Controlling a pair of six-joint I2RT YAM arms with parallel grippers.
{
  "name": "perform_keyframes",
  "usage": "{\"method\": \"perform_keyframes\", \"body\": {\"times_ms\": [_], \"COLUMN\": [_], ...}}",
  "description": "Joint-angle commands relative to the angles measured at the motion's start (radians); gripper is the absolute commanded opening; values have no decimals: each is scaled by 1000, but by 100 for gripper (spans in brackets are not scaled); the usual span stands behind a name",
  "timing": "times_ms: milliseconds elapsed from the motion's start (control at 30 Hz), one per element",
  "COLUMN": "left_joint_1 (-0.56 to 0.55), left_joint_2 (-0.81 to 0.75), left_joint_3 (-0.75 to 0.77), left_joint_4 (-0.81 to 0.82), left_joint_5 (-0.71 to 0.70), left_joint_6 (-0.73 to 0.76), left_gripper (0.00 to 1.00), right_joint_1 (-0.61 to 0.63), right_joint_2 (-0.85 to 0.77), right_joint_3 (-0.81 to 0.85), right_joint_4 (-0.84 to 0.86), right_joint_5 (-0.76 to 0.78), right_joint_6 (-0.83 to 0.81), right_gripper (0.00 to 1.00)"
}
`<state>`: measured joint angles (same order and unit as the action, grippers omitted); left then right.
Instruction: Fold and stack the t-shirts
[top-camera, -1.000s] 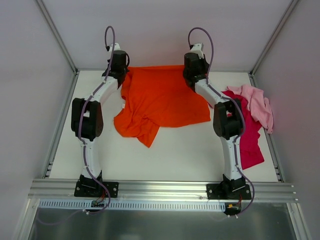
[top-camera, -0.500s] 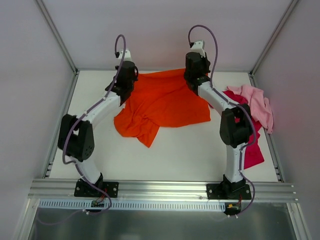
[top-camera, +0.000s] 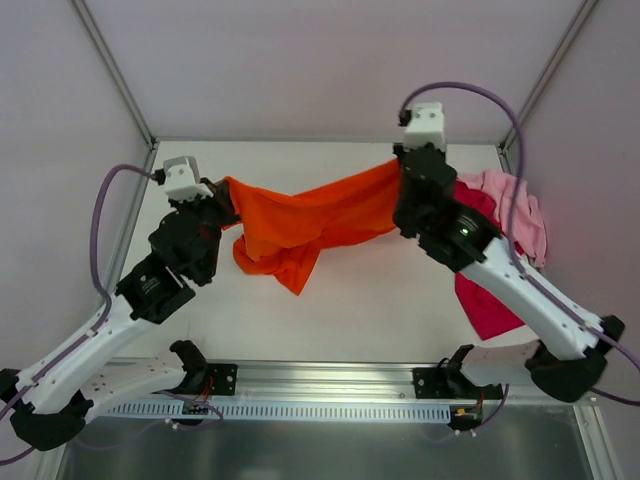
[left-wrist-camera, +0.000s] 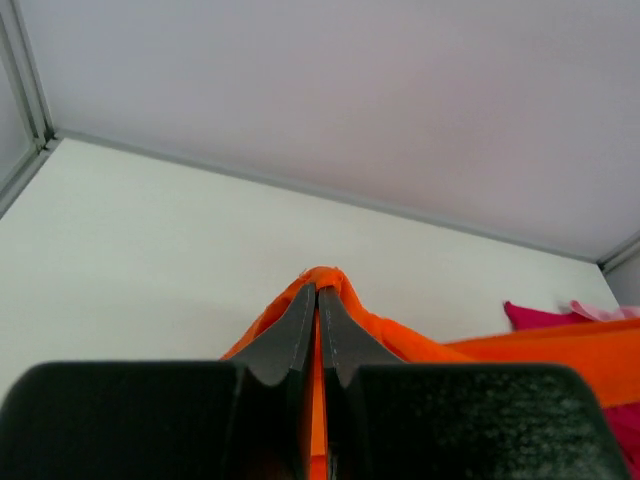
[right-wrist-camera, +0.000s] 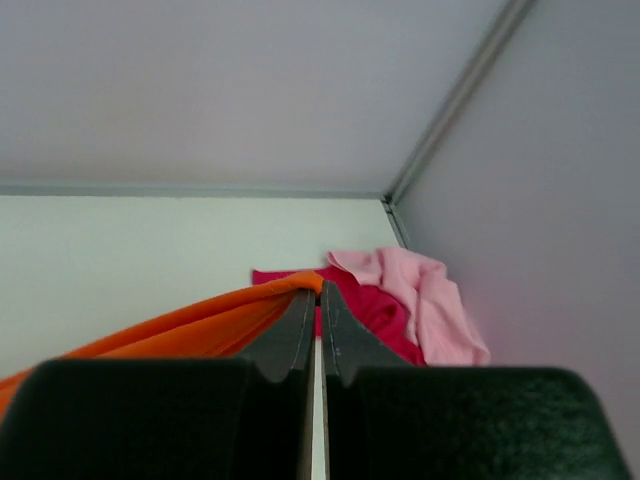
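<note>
The orange t-shirt (top-camera: 300, 215) hangs stretched between the two arms above the white desk (top-camera: 370, 300), gripped at two ends. The left claw (left-wrist-camera: 318, 292) is pressed together on one edge of it, and the left wrist view shows a small fold of orange cloth bunched at its tips. The right claw (right-wrist-camera: 315, 290) is pinching the opposite end, with orange fabric running off to the left from between its closed tips. Seen from above, the shirt forms a sagging band that rises from the left claw, over the left middle of the desk, to the right claw nearer the far right. A loose part droops below the band toward the middle of the desk; whether its lowest point rests on the surface cannot be told. The light pink t-shirt (top-camera: 515, 205) lies crumpled by the right edge of the desk, partly on top of the magenta-red t-shirt (top-camera: 487, 305), which spreads from there toward the near edge. Both lie just beside the right claw and well apart from the left one.
</note>
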<state>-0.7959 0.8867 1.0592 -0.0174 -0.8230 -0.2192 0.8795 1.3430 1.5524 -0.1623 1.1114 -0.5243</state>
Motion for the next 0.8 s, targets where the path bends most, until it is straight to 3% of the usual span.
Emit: {"method": "perform_keyframes", "body": {"times_ms": [0, 133, 200, 267, 333, 500, 667, 767], "left_joint_1": [-71, -219, -250, -273, -282, -380, -535, -650], "left_joint_2": [-148, -229, -264, -308, -322, -307, -298, -270], "left_joint_3": [-65, -51, -63, -86, -82, -73, -99, -66], "left_joint_4": [-194, -301, -305, -276, -298, -423, -454, -499], "left_joint_5": [-146, -258, -214, -142, -47, -56, -172, -271], "left_joint_6": [-98, -104, -86, -51, -52, -132, -160, -207], "left_gripper": [0, 0, 0, 0, 0, 0, 0, 0], "right_joint_1": [50, 180, 228, 263, 323, 441, 480, 492], "right_joint_2": [-162, -266, -315, -341, -349, -375, -413, -479], "right_joint_3": [-104, -192, -212, -190, -140, -132, -193, -238], "right_joint_4": [-149, -88, -109, -219, -473, -855, -1037, -1045], "right_joint_5": [158, 269, 294, 289, 298, 289, 286, 289], "right_joint_6": [142, 95, 98, 159, 340, 660, 875, 889], "right_gripper": [1, 1, 1, 1, 1, 1, 1, 1]}}
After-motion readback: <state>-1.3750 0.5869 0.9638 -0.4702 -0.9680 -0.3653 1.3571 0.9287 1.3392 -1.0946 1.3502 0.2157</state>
